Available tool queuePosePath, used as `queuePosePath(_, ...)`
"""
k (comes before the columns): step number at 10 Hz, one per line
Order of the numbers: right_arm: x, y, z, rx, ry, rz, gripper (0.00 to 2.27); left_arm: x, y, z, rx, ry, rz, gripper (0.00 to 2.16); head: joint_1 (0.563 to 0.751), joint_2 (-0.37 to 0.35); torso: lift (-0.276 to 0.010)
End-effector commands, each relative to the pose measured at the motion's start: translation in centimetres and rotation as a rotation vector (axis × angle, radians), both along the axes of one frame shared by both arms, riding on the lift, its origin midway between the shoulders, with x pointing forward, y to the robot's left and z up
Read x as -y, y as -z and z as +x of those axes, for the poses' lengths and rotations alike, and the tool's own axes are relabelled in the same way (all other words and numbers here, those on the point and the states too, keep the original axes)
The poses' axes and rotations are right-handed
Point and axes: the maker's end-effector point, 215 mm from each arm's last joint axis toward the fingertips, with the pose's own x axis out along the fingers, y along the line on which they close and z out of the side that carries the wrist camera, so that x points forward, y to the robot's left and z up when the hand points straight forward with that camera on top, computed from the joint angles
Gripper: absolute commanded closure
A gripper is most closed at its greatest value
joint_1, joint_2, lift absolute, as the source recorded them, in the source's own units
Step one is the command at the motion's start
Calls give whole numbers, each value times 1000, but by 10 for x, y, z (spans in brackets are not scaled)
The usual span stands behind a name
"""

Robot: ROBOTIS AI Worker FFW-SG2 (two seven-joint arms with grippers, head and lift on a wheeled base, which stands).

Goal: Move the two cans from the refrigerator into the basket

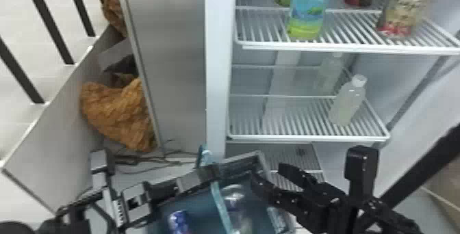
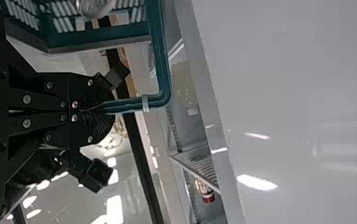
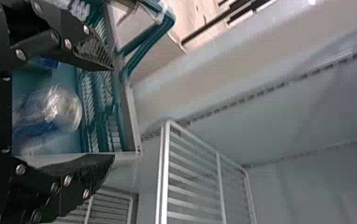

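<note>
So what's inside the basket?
A blue can and something clear and shiny, perhaps a plastic bottle, lie in the basket. The right end effector hides part of the inside from the head view; what's beneath the items can't be seen.

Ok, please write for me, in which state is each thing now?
left gripper, shut on the teal handle
right gripper, open, empty
basket, held by its handle, loaded
refrigerator, open
blue can, inside the basket
pale bottle, upright, capped
blue-green bottle, upright on the upper shelf
</note>
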Motion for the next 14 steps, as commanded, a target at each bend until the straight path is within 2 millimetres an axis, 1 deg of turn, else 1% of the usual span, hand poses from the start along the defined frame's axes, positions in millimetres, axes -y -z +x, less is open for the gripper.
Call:
queuePosePath(1,15,-9,8,41,44,8,108,0,2,-1,-7,0,0,1210,695,-72,-219)
queuePosePath(3,43,-36,19,167,137,38,110,-1,2,-1,-4,-5,1,1210,695,-94,-219)
queuePosePath(5,81,-54,14,300,254,81,113,-4,6,-4,-14,-11,-1,1210,695,-135,-219)
queuePosePath(6,102,-49,3,308,302,65,113,-4,7,-5,-17,-11,-1,1210,695,-166,-219)
queuePosePath(7,126,-50,-5,337,353,55,113,-4,7,-5,-19,-11,-1,1210,695,-181,-219)
queuePosePath(8,145,-49,-16,358,384,40,113,-3,8,-6,-20,-9,1,1210,695,-221,-219)
queuePosePath(9,157,-48,-29,357,401,18,113,-2,8,-7,-23,-3,0,1210,695,-264,-219)
queuePosePath(10,166,-52,-41,369,417,12,113,-2,10,-8,-26,-3,2,1210,695,-299,-219)
queuePosePath(11,170,-57,-51,380,428,12,114,-2,10,-9,-27,-1,4,1210,695,-322,-219)
queuePosePath(13,168,-62,-67,376,429,1,114,0,13,-11,-33,6,9,1210,695,-346,-219)
queuePosePath(14,171,-63,-74,379,442,-5,114,-1,14,-11,-36,4,11,1210,695,-350,-219)
